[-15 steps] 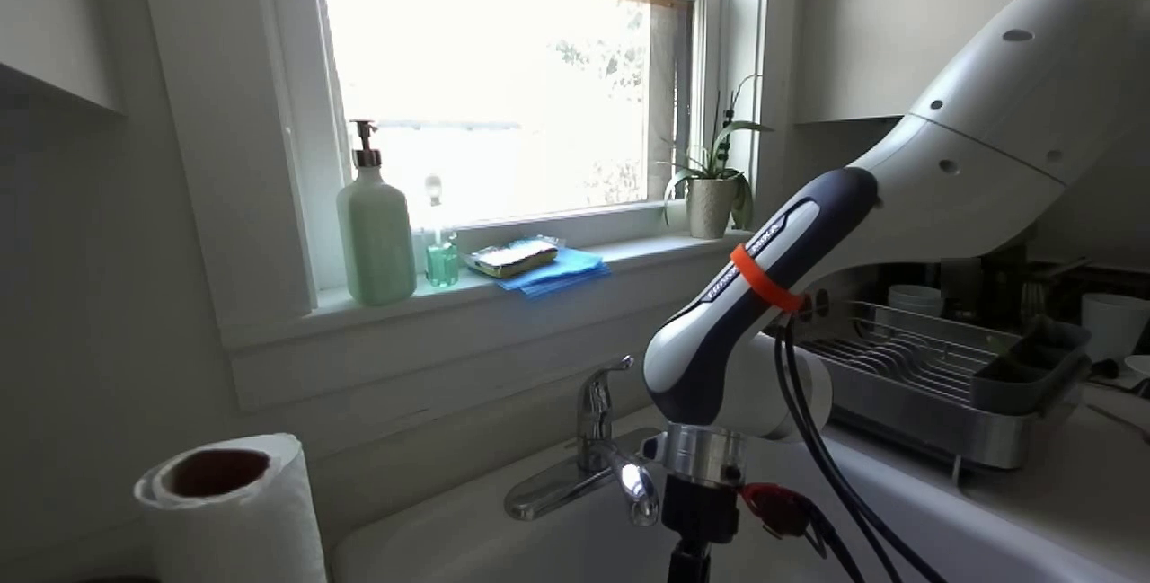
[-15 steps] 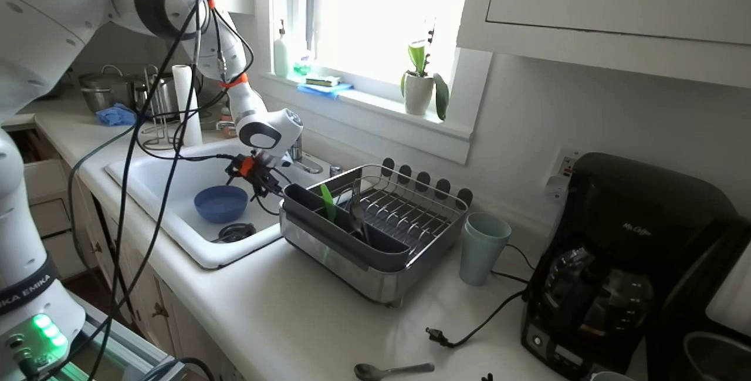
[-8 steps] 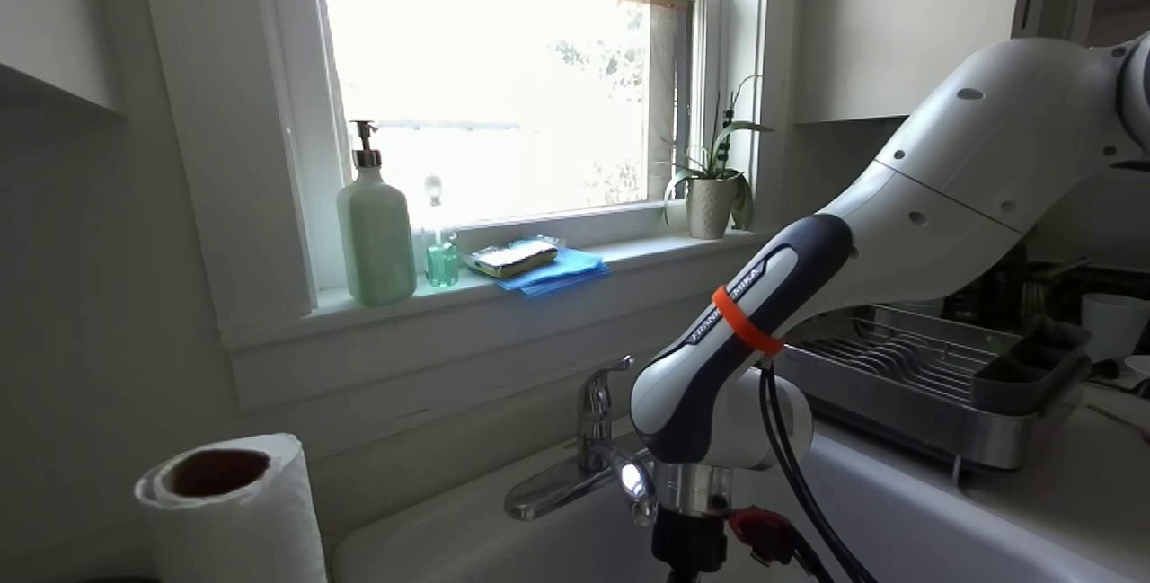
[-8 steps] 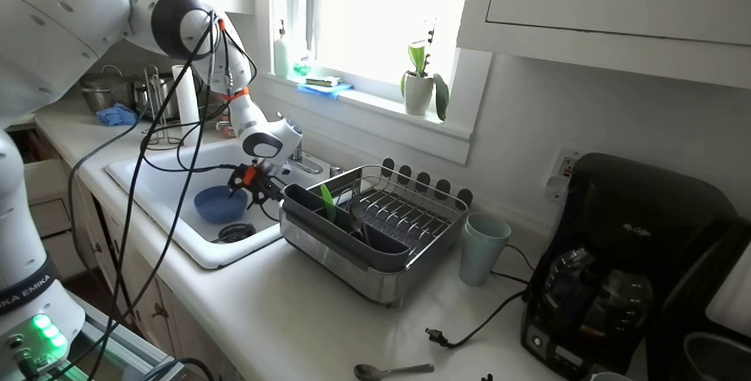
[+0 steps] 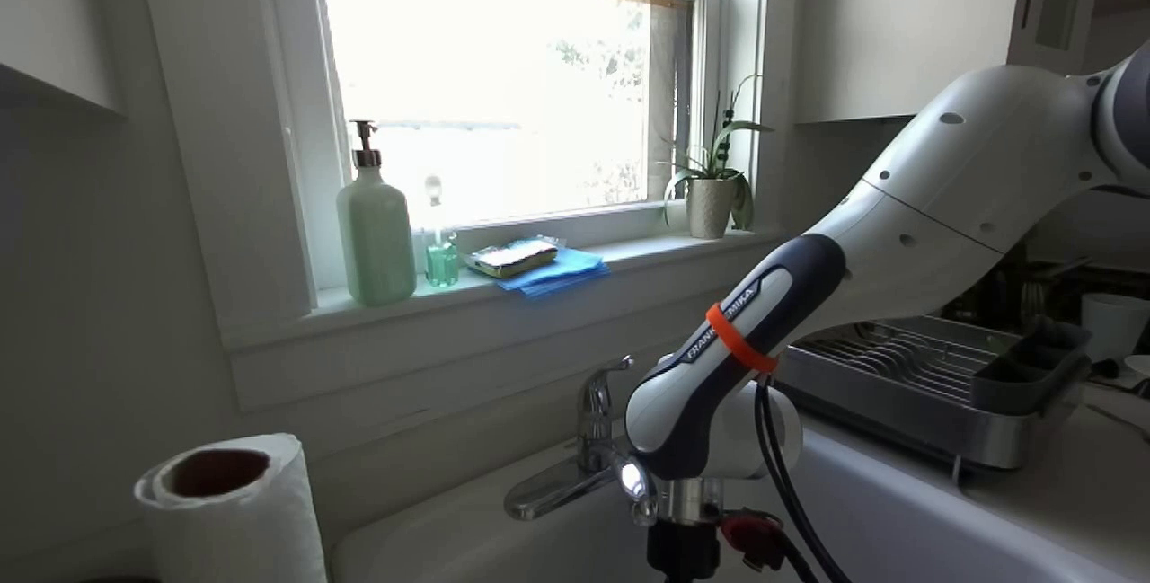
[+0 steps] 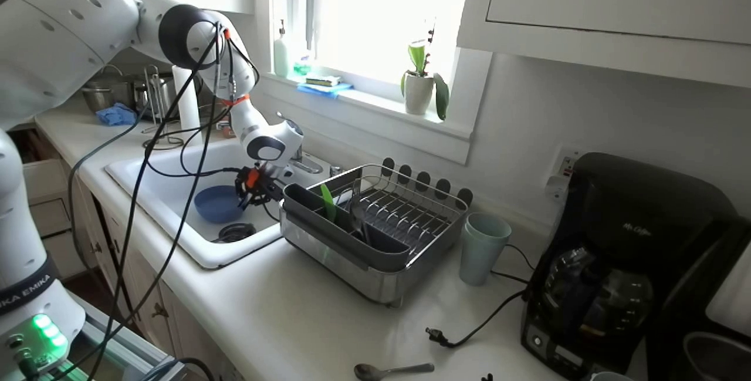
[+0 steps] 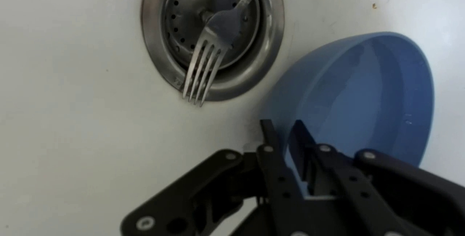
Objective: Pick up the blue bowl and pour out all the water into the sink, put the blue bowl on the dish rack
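In an exterior view, the round deep-blue bowl (image 6: 217, 206) sits in the white basin sink (image 6: 246, 250), left of the silver wire dish rack (image 6: 335, 262). In the wrist view, the black two-finger gripper (image 7: 283, 130) has its jaws nearly together, apparently pinching the bowl's wall; lift level, then tip slowly over the steel drain (image 7: 189, 25).

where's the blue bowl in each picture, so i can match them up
In an exterior view: the blue bowl is left of centre, inside the sink.
In an exterior view: not in it; the bottom edge cuts off the sink.
Wrist view: the blue bowl, right half, beside the drain.
Shared by all three: the sink.
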`<state>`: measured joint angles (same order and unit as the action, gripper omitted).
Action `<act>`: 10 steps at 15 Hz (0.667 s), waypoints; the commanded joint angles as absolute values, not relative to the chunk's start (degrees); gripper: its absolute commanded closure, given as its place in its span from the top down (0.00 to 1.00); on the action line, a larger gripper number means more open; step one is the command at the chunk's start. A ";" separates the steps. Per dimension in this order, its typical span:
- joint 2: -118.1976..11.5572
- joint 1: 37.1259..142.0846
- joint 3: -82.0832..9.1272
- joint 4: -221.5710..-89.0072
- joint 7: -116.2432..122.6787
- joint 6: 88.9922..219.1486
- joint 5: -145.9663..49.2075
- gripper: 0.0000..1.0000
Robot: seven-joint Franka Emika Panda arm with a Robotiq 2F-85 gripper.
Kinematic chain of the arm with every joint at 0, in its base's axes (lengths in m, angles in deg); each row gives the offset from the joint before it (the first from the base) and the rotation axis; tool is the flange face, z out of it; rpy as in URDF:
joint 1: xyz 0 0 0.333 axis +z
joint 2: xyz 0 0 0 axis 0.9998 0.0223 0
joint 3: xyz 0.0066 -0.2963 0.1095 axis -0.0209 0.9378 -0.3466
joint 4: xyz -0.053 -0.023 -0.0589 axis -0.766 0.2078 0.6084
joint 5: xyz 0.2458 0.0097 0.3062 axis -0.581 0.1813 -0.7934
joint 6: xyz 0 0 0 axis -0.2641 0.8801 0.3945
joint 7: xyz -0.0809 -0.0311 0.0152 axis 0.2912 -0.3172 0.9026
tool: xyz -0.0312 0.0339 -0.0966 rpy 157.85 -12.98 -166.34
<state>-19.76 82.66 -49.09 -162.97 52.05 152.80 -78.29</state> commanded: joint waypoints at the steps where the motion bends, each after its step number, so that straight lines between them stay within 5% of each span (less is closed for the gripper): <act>1: -17.97 81.37 -50.22 -160.69 48.74 153.08 -75.24 0.01; 2: -17.80 81.33 -50.27 -160.47 48.08 153.20 -74.93 0.33; 4: -17.54 81.08 -50.64 -160.06 47.31 152.94 -74.68 0.38; 8: -17.17 81.29 -50.93 -159.59 45.83 152.17 -74.32 0.66; 9: -17.07 81.23 -50.99 -159.51 45.66 152.02 -74.22 0.22; 10: -17.02 81.17 -51.02 -159.40 45.46 151.86 -74.05 0.26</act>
<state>-18.85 82.05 -49.58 -161.70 48.06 152.85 -76.50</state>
